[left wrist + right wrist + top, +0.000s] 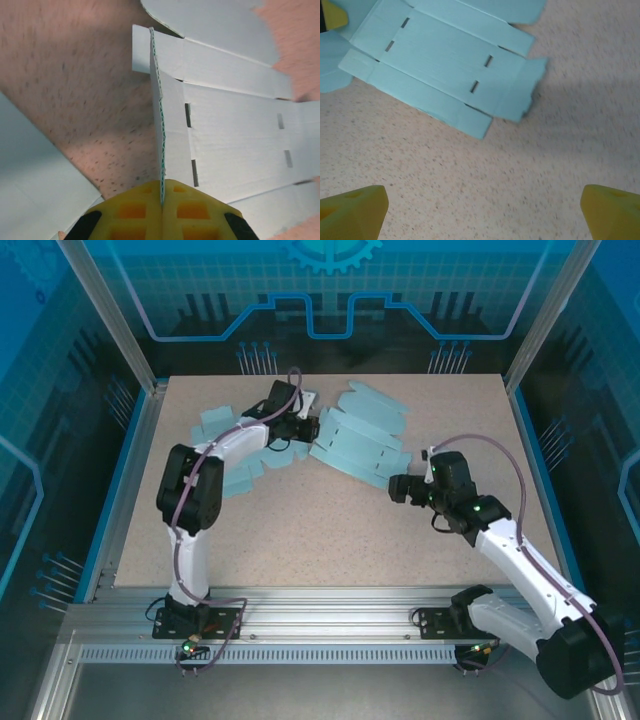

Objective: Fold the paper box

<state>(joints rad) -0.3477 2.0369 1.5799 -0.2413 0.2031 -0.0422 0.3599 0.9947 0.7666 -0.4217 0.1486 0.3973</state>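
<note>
Top view: a flat pale-blue cardboard box blank [360, 440] lies far-centre on the speckled bench [330, 540], left fingers [312, 428] at its left edge, right fingers [397, 487] near its right corner. Left wrist: fingers clamped on its raised flap [170, 125]. Right wrist: fingers wide apart over the bench.

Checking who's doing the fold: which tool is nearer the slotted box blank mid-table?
Left. The left tool is shut on a raised flap at the left edge of the slotted box blank; the right tool hangs open off its near right side, not touching.
</note>
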